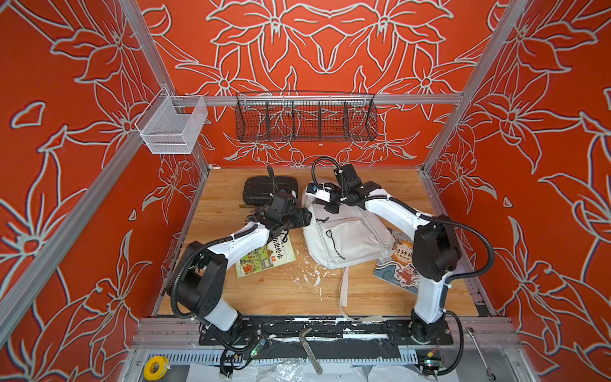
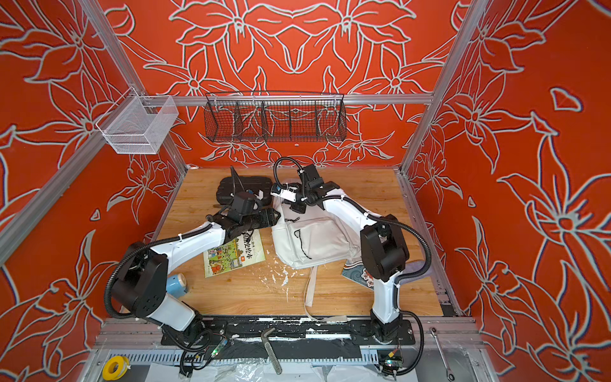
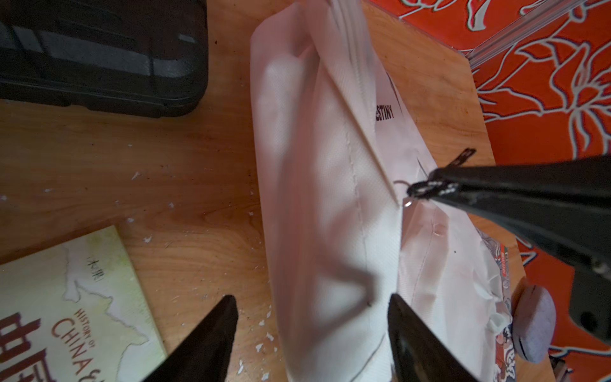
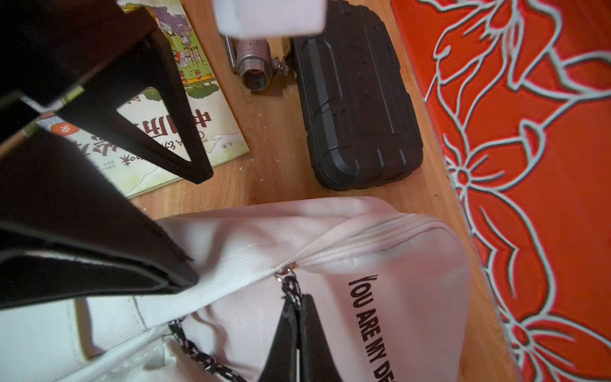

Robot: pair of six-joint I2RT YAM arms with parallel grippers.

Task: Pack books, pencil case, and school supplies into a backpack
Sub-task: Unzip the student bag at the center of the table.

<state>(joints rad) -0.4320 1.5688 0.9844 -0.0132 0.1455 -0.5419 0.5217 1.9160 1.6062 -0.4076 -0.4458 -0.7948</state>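
The white backpack lies flat mid-table, its "YOU ARE MY DESTINY" print showing. My right gripper is shut on the black cord zip pull at the top zipper. At the pack's left side my left gripper is open, one finger over the wood and the other over the fabric. The green-and-yellow book lies under my left arm. The blue book pokes out from under the pack's right side. Beside it is the lilac-grey pencil case. The light-blue sharpener sits behind my left arm's base.
A black ribbed hard case lies at the back left with a grey metal valve fitting beside it. A black wire basket and a white mesh basket hang on the rails. White flecks litter the wood before the pack.
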